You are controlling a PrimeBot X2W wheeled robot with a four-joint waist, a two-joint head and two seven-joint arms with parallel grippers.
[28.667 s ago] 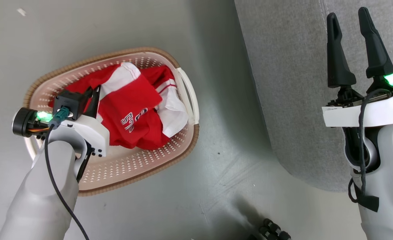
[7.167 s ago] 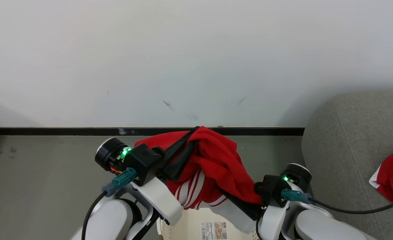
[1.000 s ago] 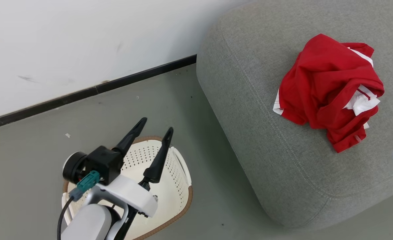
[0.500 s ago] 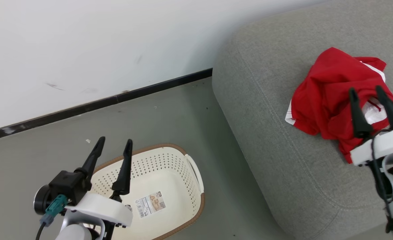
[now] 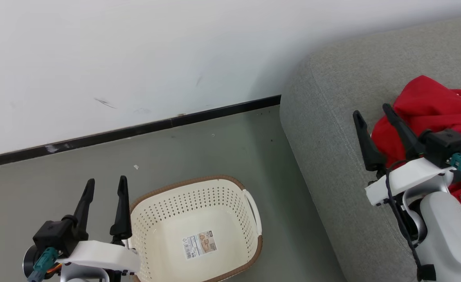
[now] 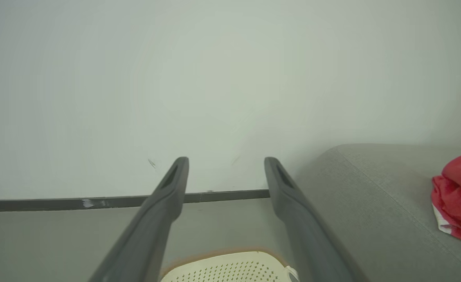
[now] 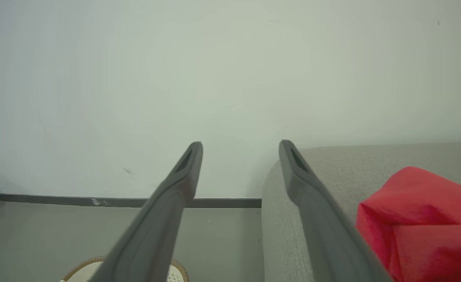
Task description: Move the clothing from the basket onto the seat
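Grey-green floor [image 5: 199, 156] was seen running back to a plain white wall [image 5: 136, 51], the two divided by a black skirting strip [image 5: 136, 129] that was scuffed pale at one spot. A few faint marks were noted on the wall, and a small pale speck [image 5: 136, 167] on the floor.

The basket [image 5: 199, 196] was stood upright on the floor at the lower middle of the head view. Its cream bottom was laid bare, with a label [image 5: 199, 243] stuck to it and one white handle [image 5: 253, 209] turned toward the seat [image 5: 332, 117]. The seat's rounded corner was placed at the right, close to the wall, and a strip of bare floor was left between its edge and the basket. The clothing [image 5: 430, 102] was heaped in a crumpled red pile on top of the seat, set in from its edge.

The left gripper [image 5: 107, 180] was held just beside the basket's left rim, jaws spread apart and grasping nothing. The right gripper [image 5: 372, 110] was held over the seat, just beside the clothing, jaws likewise released. Whether its nearer finger was touching the fabric could not be told. Open floor was left to the basket's left and behind it, up to the skirting strip.
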